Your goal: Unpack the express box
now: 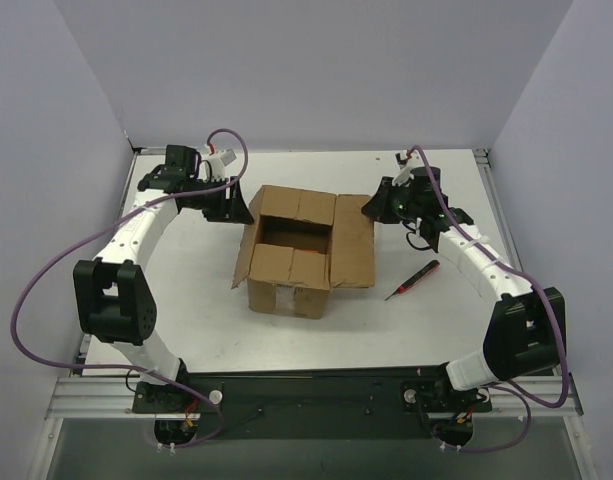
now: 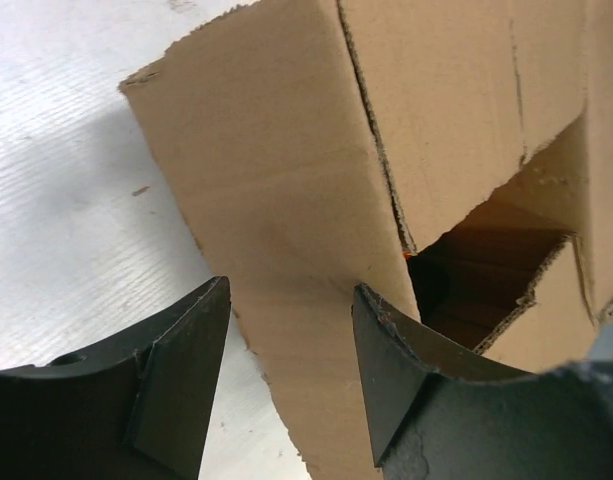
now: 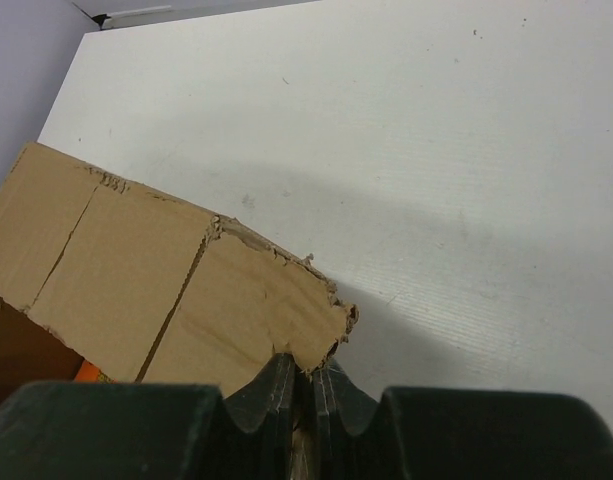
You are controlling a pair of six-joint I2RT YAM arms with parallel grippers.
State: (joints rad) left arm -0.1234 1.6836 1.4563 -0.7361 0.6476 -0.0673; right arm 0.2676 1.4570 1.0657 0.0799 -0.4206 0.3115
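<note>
The express box, brown cardboard, stands mid-table with its flaps spread and its inside dark. My right gripper is shut on the torn corner of the right flap, at the box's far right side. By the left flap, my left gripper is open; the flap's edge runs between its black fingers without being pinched. The left flap stands up at the box's far left corner. A sliver of something orange shows inside the box.
A red-and-black pen-like tool lies on the white table to the right of the box. Grey walls close in the table at the back and both sides.
</note>
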